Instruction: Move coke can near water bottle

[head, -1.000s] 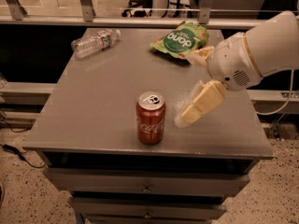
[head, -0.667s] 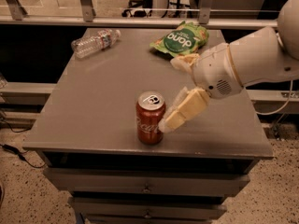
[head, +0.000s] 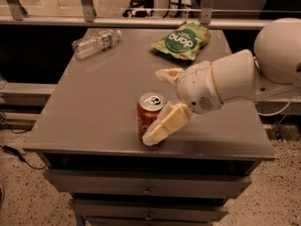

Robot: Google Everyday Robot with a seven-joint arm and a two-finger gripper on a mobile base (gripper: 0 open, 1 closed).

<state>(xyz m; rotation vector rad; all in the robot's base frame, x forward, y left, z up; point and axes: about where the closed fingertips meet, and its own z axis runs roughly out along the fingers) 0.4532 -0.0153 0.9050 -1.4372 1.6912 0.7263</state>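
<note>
The red coke can point(head: 146, 116) stands upright near the front edge of the grey table point(head: 103, 93). My gripper point(head: 155, 106) has come in from the right and is open. One cream finger point(head: 167, 124) lies in front of the can's right side. The other finger point(head: 169, 74) is spread well behind the can. The can sits roughly between them, not squeezed. The clear water bottle point(head: 96, 42) lies on its side at the table's far left corner, far from the can.
A green snack bag point(head: 181, 40) lies at the far right of the table. My white arm point(head: 244, 79) reaches over the right side. Drawers sit below the tabletop. A railing runs behind the table.
My gripper has moved left and down toward the can, from beside it on the right to straddling it with its fingers. The can and bottle have not moved.
</note>
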